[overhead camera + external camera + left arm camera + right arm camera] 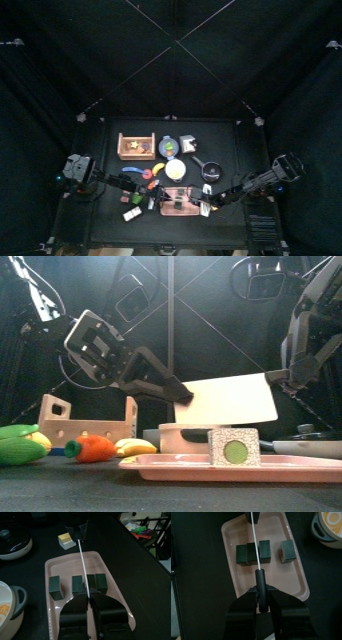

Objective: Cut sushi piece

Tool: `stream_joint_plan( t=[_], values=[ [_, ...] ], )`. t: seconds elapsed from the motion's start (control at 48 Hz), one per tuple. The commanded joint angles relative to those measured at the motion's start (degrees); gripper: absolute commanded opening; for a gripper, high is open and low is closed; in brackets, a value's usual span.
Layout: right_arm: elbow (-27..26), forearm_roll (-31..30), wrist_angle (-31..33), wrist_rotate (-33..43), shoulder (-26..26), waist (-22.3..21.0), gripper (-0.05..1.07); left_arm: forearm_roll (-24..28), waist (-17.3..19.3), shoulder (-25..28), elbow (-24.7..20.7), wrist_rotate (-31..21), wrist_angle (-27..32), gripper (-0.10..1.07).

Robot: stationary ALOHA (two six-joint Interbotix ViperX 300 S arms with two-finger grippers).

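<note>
Top view: the pink tray (175, 203) lies at about 6 o'clock on the worktop (227, 140), with the left gripper (138, 194) at its 9 o'clock side and the right gripper (203, 199) at its 3 o'clock side; a wooden crate (135, 146) stands near 11 o'clock and a dark pot (211, 172) toward 3 o'clock; the sushi pieces are too small to tell here. Front view: a broad white knife blade (229, 399) hangs edge-down above the tray (174, 465), held from both ends, and one sushi piece (235, 447) stands upright on the tray showing its green core; toy vegetables (67, 446) lie at 9 o'clock. Left wrist view: the left gripper (88, 605) is clamped on one end of the knife (81, 564), seen edge-on as a thin line running along the tray's long axis; four dark sushi pieces (77, 584) lie in a row across the tray (59, 564), directly beneath the blade, just beyond the gripper. Right wrist view: the right gripper (258, 601) is closed on the knife handle (258, 586); the blade (253, 537) crosses the row of sushi (264, 551) between the second and third pieces; a bowl (330, 526) sits off the tray (288, 579).
</note>
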Motion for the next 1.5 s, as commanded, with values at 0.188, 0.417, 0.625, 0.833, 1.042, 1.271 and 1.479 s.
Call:
stream_joint_plan(
  t=[0.188, 0.417, 0.625, 0.833, 1.042, 1.271, 1.479],
  values=[
    [-1.8, -0.7, -0.4, -0.1, 0.4, -1.2, 0.50, 0.0, -0.1, 0.1, -1.5, 0.2, -0.6, 0.37],
    [-1.8, -0.7, -0.5, -0.1, 0.7, -1.3, 0.50, 0.0, 0.0, 0.2, -1.6, 0.3, -0.6, 0.37],
    [-1.8, -0.6, -0.5, -0.1, 0.6, -1.1, 0.50, 0.1, 0.0, -0.2, -1.8, 0.3, -0.6, 0.37],
    [-1.4, -0.4, -0.5, 0.0, 0.6, -1.1, 0.50, 0.1, 0.0, -0.5, -1.7, 0.3, -0.6, 0.37],
    [-1.1, -0.3, -0.5, 0.0, 2.5, -1.1, 0.50, 0.0, -0.1, 0.9, -1.7, 0.2, -0.6, 0.37],
    [-1.2, -0.2, -0.6, 0.4, 4.5, -1.0, 0.50, 0.0, -0.1, 2.5, -1.9, -0.1, -0.6, 0.37],
    [-1.9, 0.3, -2.4, 0.4, 7.0, -0.9, 0.50, -0.7, -1.0, 3.1, -1.4, -0.2, -0.5, 0.37]
  ],
)
